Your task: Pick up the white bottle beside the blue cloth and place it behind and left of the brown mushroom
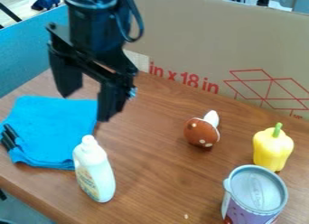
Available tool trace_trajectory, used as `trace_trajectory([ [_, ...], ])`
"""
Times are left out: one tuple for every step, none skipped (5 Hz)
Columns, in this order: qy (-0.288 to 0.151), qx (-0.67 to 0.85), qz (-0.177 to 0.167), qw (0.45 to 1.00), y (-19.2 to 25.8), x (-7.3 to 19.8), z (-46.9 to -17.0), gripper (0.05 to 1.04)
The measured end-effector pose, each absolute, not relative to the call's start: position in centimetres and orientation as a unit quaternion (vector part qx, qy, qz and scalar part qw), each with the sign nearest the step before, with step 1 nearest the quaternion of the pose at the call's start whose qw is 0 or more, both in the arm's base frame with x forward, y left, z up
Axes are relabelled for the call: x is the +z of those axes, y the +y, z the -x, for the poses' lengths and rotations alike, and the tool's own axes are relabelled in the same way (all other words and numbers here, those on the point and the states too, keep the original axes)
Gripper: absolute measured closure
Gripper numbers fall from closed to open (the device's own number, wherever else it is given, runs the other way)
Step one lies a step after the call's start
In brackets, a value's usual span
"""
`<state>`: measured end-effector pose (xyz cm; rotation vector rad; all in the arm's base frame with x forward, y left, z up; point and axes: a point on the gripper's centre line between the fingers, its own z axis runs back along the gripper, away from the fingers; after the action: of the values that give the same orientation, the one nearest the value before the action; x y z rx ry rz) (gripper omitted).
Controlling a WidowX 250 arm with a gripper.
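Camera view: the black two-finger gripper (89, 105) hangs with its fingers spread wide apart, holding nothing, over the back edge of the folded bright-blue cloth (54, 128), which lies on the brown wooden table (154, 173) at the left. Just beside the cloth's front right stands a white plastic bottle (95, 171). Farther right are a brown-and-white toy mushroom (201, 132), a yellow toy pepper (273, 148) and a lidded purple can (255, 198).
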<state>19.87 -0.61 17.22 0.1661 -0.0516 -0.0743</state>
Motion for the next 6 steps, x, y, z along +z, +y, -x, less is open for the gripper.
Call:
trace_trajectory([
  [-0.024, -0.018, -0.093, 0.995, 0.3, 16.6, -19.6, 0.073],
  [-0.019, -0.041, -0.067, 0.997, 0.2, 15.0, -20.5, 0.073],
  [-0.018, -0.039, -0.055, 0.998, 0.7, 14.3, -20.6, 0.073],
  [-0.002, -0.04, -0.054, 0.998, 1.0, 13.2, -20.5, 0.073],
  [0.005, -0.032, -0.052, 0.998, 1.7, 12.7, -20.1, 0.073],
  [0.008, -0.029, -0.052, 0.998, 1.7, 12.2, -19.8, 0.073],
])
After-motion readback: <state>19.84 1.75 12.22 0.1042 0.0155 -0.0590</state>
